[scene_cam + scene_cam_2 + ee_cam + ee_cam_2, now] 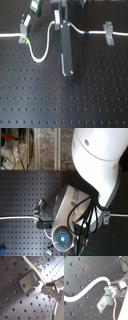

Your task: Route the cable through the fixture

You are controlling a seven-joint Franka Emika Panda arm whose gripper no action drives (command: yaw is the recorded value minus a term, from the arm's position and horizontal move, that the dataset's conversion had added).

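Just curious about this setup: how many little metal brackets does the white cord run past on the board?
2 in the first exterior view: one bracket at that first exterior view's left, another bracket at its right. The arm may hide more.

A black optical breadboard point(30, 100) with a regular grid of small threaded holes is filling the lower part of the first exterior view and is serving as the work surface in both exterior views. Beyond its far edge in the second exterior view, a pale speckled strip point(47, 145) is running upward, and cluttered wires and equipment point(12, 148) are sitting at the second exterior view's left. Soft overhead light is giving the matte plate a faint sheen in both wrist views.
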